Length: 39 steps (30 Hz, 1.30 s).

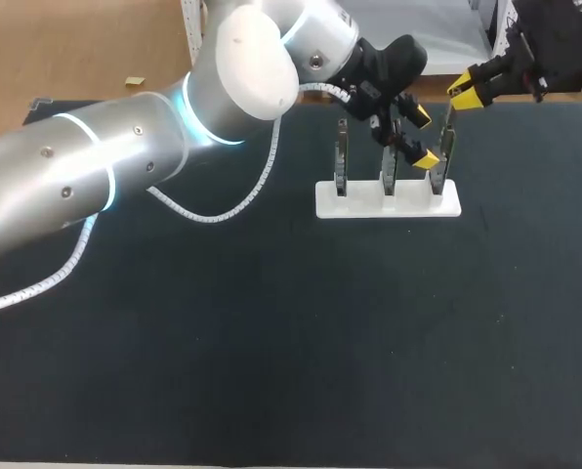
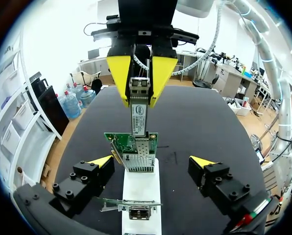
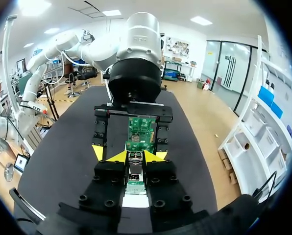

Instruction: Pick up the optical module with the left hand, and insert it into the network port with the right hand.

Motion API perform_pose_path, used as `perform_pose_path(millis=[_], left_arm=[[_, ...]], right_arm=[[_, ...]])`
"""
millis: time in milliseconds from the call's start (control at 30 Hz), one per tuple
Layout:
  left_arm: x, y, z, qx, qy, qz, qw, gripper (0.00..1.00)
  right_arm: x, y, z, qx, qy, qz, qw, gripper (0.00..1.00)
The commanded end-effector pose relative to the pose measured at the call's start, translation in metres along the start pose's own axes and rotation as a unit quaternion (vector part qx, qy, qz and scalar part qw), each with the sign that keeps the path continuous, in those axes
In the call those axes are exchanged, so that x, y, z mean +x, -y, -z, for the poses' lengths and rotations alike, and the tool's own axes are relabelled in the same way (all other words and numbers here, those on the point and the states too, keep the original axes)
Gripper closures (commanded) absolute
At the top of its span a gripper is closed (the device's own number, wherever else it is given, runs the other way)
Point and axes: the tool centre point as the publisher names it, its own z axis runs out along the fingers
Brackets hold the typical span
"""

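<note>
Three cards (image 1: 389, 166) stand upright in a white rack (image 1: 389, 200) on the dark table (image 1: 271, 342). Right gripper (image 3: 135, 156) is clamped on the module (image 2: 139, 110) and holds it upright over the end card, its lower end at that card's port (image 2: 137, 161); how deep it sits cannot be told. Left gripper (image 2: 152, 161) is spread wide, one finger on each side of the rack, holding nothing.

Optical module (image 2: 139, 110) in the right jaws, its end at the network port (image 2: 137, 162).
</note>
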Motion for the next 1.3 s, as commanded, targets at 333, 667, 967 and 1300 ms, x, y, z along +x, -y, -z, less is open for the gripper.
perform_pose_path(millis=[333,667,967,1300], left_arm=[[-0.002,-0.002,0.000,0.002,-0.003,0.001,1.000,0.00],[-0.002,-0.002,0.000,0.002,-0.003,0.001,1.000,0.00],[-0.002,-0.002,0.000,0.002,-0.003,0.001,1.000,0.00],[-0.002,-0.002,0.000,0.002,-0.003,0.001,1.000,0.00]], right_arm=[[0.003,-0.004,-0.001,0.002,-0.007,0.001,1.000,1.00],[0.005,-0.007,-0.003,0.000,-0.009,-0.002,1.000,1.00],[0.006,-0.008,-0.003,-0.001,-0.012,-0.003,1.000,1.00],[-0.003,-0.006,0.001,0.005,-0.019,0.025,0.999,1.00]])
